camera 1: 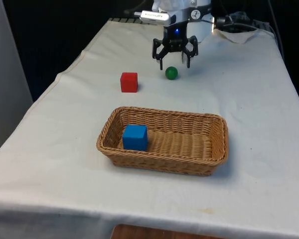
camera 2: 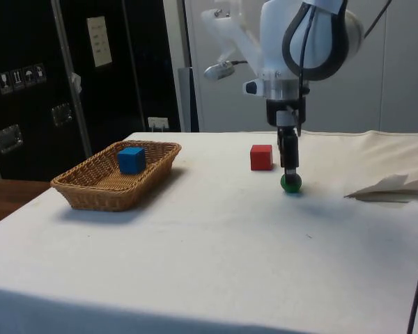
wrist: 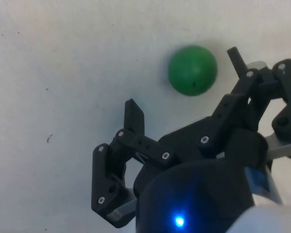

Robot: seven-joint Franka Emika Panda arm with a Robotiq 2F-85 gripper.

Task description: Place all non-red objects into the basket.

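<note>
The blue cube [camera 1: 135,137] lay in the basket [camera 1: 217,147]; open, empty fingers [camera 1: 175,61] hovered over the remaining green ball [camera 1: 171,73].

green ball [camera 1: 171,73] on the cloth beside red cube [camera 1: 129,82]; blue cube [camera 1: 135,137] inside wicker basket [camera 1: 209,167].

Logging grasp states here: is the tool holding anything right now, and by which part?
Nothing is held. The tool is open above the green ball, which sits on the cloth, not between the fingers.
</note>
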